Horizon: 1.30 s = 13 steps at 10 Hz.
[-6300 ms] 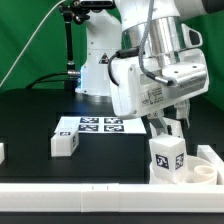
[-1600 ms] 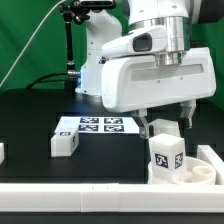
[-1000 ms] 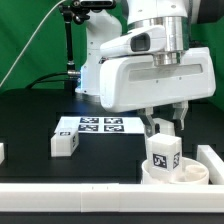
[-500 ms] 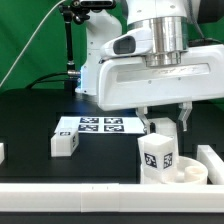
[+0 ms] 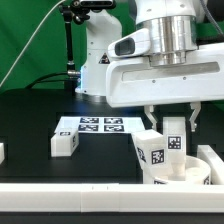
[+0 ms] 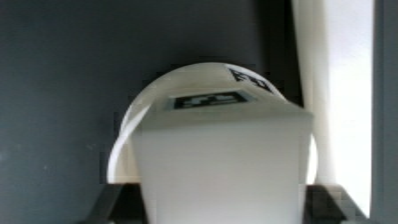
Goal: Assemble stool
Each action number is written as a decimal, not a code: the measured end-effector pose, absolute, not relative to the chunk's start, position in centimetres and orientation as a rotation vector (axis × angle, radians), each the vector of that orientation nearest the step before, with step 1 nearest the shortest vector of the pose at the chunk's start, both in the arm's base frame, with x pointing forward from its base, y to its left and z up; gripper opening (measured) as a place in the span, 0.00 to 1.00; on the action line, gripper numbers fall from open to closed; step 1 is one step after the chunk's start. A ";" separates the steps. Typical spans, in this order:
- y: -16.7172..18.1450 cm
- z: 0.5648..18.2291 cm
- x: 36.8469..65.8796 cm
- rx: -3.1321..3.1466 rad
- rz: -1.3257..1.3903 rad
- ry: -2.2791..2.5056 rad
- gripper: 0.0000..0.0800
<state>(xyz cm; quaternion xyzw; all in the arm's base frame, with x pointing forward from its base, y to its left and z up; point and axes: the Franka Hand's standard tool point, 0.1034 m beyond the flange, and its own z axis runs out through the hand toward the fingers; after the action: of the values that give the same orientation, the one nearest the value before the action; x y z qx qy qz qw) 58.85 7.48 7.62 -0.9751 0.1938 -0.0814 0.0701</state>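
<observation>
Smooth plastic leg [image 5: 152,155] (matt)

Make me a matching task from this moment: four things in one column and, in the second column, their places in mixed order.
Things:
1. upright leg
2. loose leg
3. marker board
4. seat

Places:
a. flat on the table, covered with tags
b. under the upright leg
c. between the fingers of the gripper
d. on the table, on the exterior view's left of the marker board

Pairs: 1-c, 2-d, 3-a, 4-b.
</observation>
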 end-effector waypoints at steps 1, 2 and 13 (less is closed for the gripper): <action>7.7 7.6 58.8 -2.911 -0.238 0.663 0.43; 7.7 7.7 58.8 -2.908 -0.238 0.673 0.43; 0.0 11.4 57.7 -2.946 -0.206 0.555 0.81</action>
<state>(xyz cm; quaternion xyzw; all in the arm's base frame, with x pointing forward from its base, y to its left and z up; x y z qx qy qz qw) 57.71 -0.03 11.36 -0.9781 0.1843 -0.0683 0.0684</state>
